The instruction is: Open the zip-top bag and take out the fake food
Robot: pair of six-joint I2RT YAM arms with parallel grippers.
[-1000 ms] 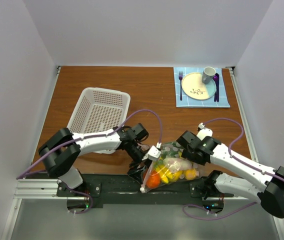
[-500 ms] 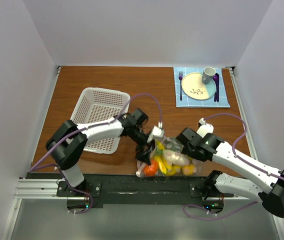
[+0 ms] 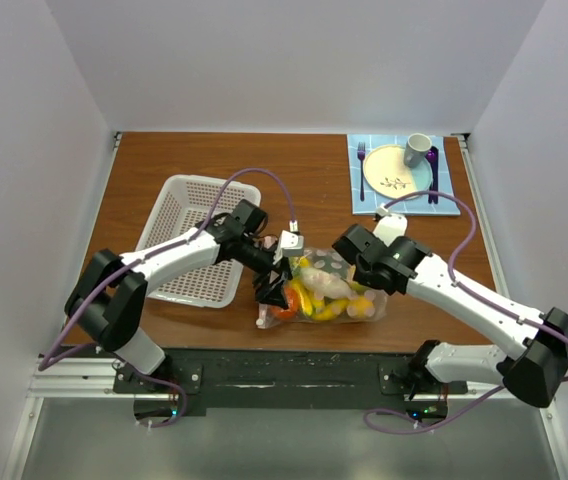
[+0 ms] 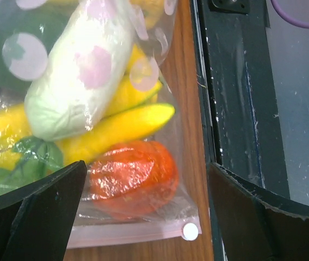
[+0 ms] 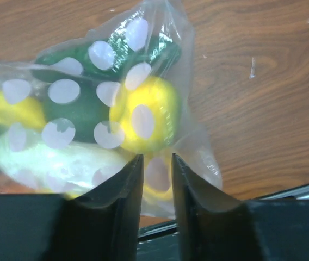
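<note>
Desk (image 3: 294,180): brown wood-grain surface that carries every item listed below.
Zip-top bag (image 3: 342,262): lies on the desk at centre, close to the near edge. It is between the two end effectors and just right of the basket's near corner. The film is clear and crinkled, printed with white dots.
Zip strip (image 4: 127,235): pinkish band along the bag edge nearest the left wrist camera. A small white round piece sits at its end.
Fake food (image 3: 316,298): every visible piece is inside the bag.
Orange-red fruit (image 4: 130,179): in the bag corner, just beside the zip strip.
Banana (image 4: 116,128): yellow, lying against the orange-red fruit.
White-green piece (image 4: 78,81): rests on the banana.
Lemon (image 5: 149,114): at the bag's right end, touching the dark green cucumber (image 5: 81,106).
Left end effector (image 3: 271,292): at the bag's left end with the jaws spread to full width. The fingers (image 4: 35,212) stand either side of the corner that holds the orange-red fruit. Nothing is gripped.
Right end effector (image 3: 364,283): at the bag's right end. The fingers (image 5: 116,206) are set close, leaving a narrow gap. The bag lies below that gap, which is empty.
Basket (image 3: 199,235): white and perforated, left of centre, partly under the left arm.
Placemat (image 3: 446,200): blue, at the far right corner, well apart from the bag. It carries a plate (image 3: 394,172), a fork (image 3: 361,158) and a cup (image 3: 417,150).
</note>
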